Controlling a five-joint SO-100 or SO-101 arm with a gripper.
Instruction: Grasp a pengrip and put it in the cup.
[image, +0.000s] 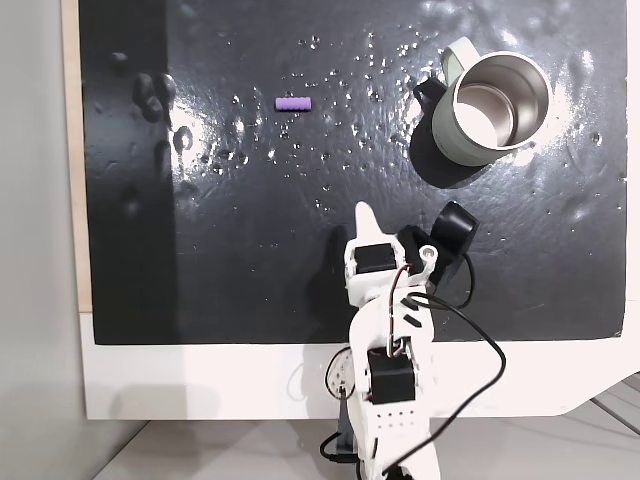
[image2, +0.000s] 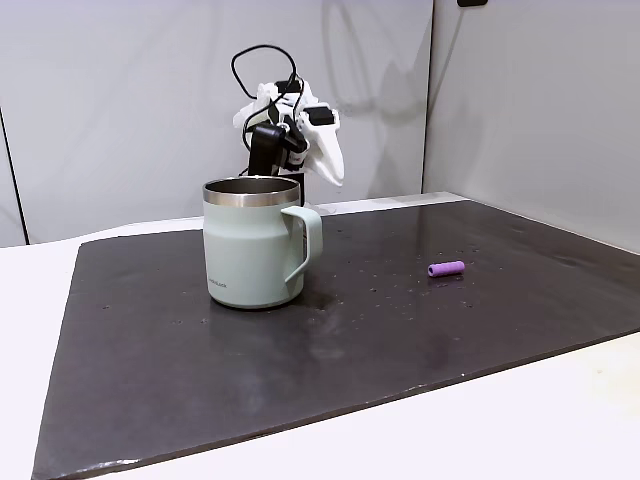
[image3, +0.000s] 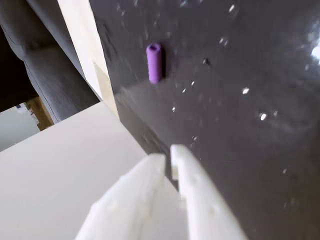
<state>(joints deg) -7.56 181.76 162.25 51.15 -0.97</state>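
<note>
Waiting at the start: nothing grasped yet, and the whole job looks to be ahead of us, as far as these views tell.

Pengrip: the pengrip (image: 293, 103) lies on its side on the dark mat (image: 250, 250), out ahead of the fingers and off to their left in a fixed view from above; in the wrist view it (image3: 154, 62) sits well beyond the fingertips, untouched.

Fingers: the fingers (image3: 168, 153) are fully closed, holding nothing. In a fixed view they (image: 367, 212) hang above the mat's near half, reaching out ahead of the arm.

Cup: the cup (image: 487, 108) stands upright ahead of the fingers and to their right, handle turned toward the pengrip side, steel mouth open and empty as far as I can see.

Done: nothing, I'd judge; the pengrip and the cup sit well apart.

Left: open up, reach out, pinch the pengrip, carry it across, drop it in.

Edges: the mat's left edge and the pale counter (image: 200, 380) strip run beyond the pengrip; in the wrist view a pale edge lies near it on the left.

Open room: bare mat between fingers and pengrip, and between pengrip and cup; the cup's rim and handle are the only obstacles on the carry, in my reading.
</note>
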